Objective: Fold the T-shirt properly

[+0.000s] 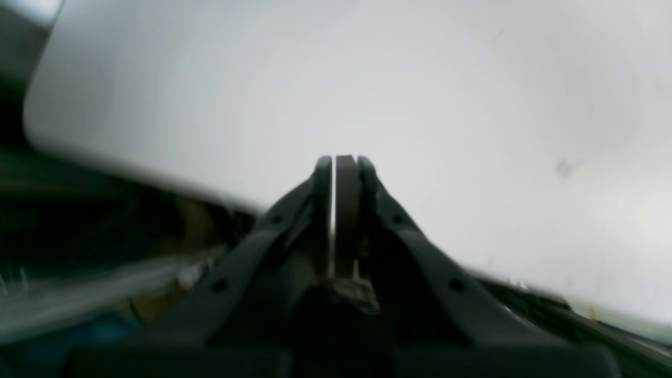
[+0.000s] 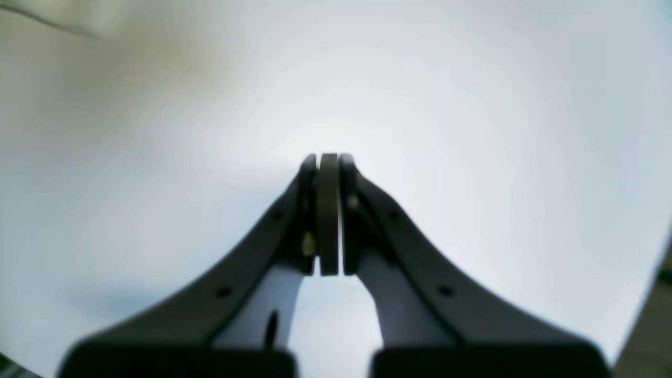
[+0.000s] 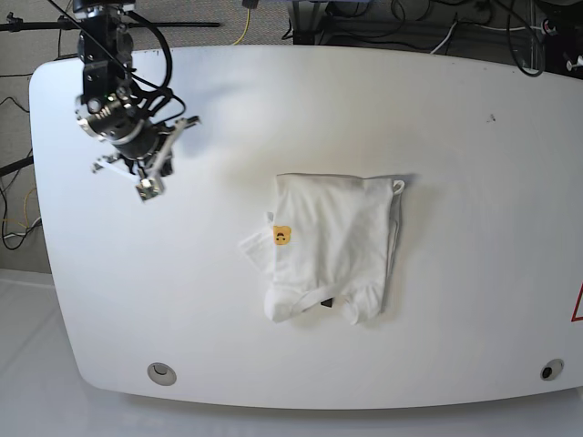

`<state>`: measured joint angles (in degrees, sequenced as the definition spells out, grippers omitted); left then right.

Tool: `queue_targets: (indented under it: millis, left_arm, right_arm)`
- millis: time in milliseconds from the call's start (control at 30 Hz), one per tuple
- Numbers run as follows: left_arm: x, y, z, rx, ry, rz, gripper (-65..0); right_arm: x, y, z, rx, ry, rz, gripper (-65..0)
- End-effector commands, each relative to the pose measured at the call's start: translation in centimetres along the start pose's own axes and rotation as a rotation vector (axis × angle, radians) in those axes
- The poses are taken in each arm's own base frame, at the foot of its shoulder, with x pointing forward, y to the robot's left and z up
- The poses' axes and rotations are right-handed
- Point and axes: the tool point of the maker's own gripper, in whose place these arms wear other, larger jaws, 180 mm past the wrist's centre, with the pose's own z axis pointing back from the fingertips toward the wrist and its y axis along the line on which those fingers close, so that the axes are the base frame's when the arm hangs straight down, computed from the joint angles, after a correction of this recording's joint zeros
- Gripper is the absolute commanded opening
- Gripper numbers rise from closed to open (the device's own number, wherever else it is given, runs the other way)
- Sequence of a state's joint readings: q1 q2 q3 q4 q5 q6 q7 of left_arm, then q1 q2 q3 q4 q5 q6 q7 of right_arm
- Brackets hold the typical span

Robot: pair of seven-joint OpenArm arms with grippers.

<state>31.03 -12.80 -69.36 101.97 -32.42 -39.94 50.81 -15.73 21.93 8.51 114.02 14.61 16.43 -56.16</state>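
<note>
Item one, upper left of the base view: we list the right gripper [image 3: 146, 187], hanging over bare table [image 3: 437, 109] well apart from the garment. Its own wrist view shows the jaws pressed together with nothing between them [image 2: 329, 157].

Item two, centre of the base view: we list the T-shirt [image 3: 332, 246], a white garment lying on the table as a compact, roughly rectangular bundle. A small yellow bear patch [image 3: 282, 236] shows at its left edge and a little loop tag [image 3: 398, 187] at its upper right corner. Two rounded lobes of cloth stick out at the lower edge, and a flap juts from the lower left, so we judge the fold untidy and not yet finished.

Handling, in our judgement: light, soft and limp; it will sag and crease when lifted, and thin layers may slip apart. We would pinch it at a corner or along the lower edge, taking all layers.

Item three: the left gripper [image 1: 338, 160] is absent from the base view; its blurred wrist view shows the jaws closed and empty above the white tabletop.
</note>
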Motion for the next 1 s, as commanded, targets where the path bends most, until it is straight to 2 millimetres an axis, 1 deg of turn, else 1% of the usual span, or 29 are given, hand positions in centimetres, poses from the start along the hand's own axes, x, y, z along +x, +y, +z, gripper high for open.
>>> queue_targets:
  millis: [0,100,233,300,433,533,600,700,833,867,900,967]
  left_arm:
    - [-0.7,1.0,1.4,0.031,0.003,-0.002,-65.0]
    - [-2.8,1.3,2.4,0.045,0.055,0.013,-65.0]
    - [-5.3,1.0,3.2,0.046,0.112,0.037,-65.0]
    - [-6.3,0.9,3.6,0.047,0.136,0.049,-65.0]
    - [-9.2,0.6,4.3,0.072,0.217,0.056,-65.0]
    - [-11.2,0.4,4.8,0.102,0.287,0.048,-65.0]
    - [-12.7,-0.1,4.9,0.108,0.341,0.033,-65.0]
    - [-14.3,-1.0,4.7,0.104,0.411,-0.006,-65.0]
    - [-16.5,-2.3,4.6,0.094,0.508,-0.063,-65.0]
    - [-16.9,-2.5,4.6,0.093,0.526,-0.071,-65.0]
    - [-17.8,-3.2,4.5,0.082,0.560,-0.086,-65.0]
    - [-18.9,-4.2,4.2,0.056,0.599,-0.111,-65.0]
  right_arm:
    - [-2.1,-2.6,1.5,-0.070,0.027,-0.033,-65.0]
    - [-5.0,-5.3,3.1,-0.149,0.082,-0.085,-65.0]
    - [-8.2,-7.9,5.2,-0.229,0.146,-0.128,-65.0]
    - [-9.5,-8.8,6.1,-0.261,0.170,-0.145,-65.0]
    - [-12.8,-10.8,8.6,-0.338,0.237,-0.191,-65.0]
    - [-15.6,-11.2,10.5,-0.389,0.284,-0.260,-65.0]
    - [-17.5,-11.9,12.3,-0.439,0.316,-0.307,-65.0]
    - [-19.7,-12.2,14.2,-0.484,0.356,-0.355,-65.0]
    - [-22.8,-11.6,16.0,-0.509,0.426,-0.408,-65.0]
    - [-23.3,-11.5,16.2,-0.509,0.439,-0.415,-65.0]
    - [-24.4,-11.0,16.5,-0.503,0.466,-0.429,-65.0]
    - [-25.6,-10.2,16.7,-0.492,0.497,-0.449,-65.0]
